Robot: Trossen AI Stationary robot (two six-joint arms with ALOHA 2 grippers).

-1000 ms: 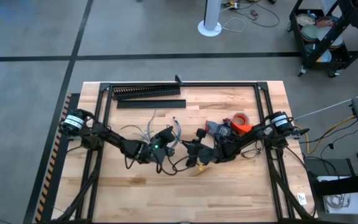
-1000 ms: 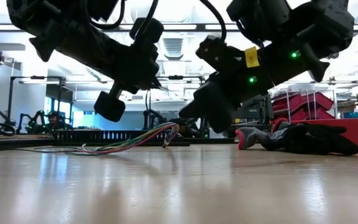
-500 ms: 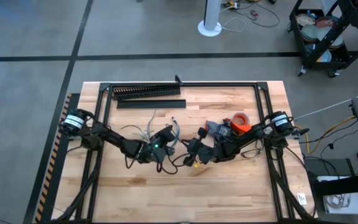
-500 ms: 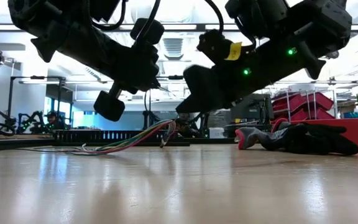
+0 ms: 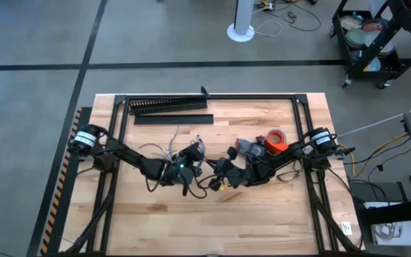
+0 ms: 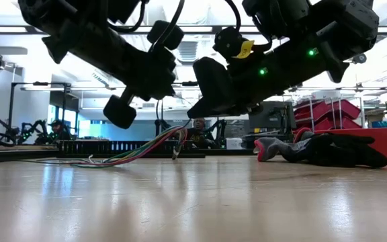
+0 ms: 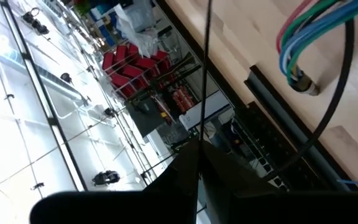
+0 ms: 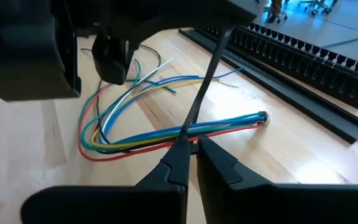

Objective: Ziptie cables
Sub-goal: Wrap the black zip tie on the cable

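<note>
**Both tools pinch one ziptie above the wires**

Right tool [image 8: 190, 144] grips a thin, stiff dark ziptie [image 8: 205, 81] between nearly closed fingers. Left tool [image 7: 199, 144] clamps the same strip. Beneath them, looped coloured cables [image 8: 142, 140] lie on the pale wooden worktop [image 5: 262, 214]. Farther back sits a black comb-toothed duct [image 5: 166, 105].

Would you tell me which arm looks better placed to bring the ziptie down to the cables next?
Probably the right. The right gripper pinches the ziptie at its lower end, close above the cables on the table. The left gripper holds the strip's upper end, farther from them.
</note>
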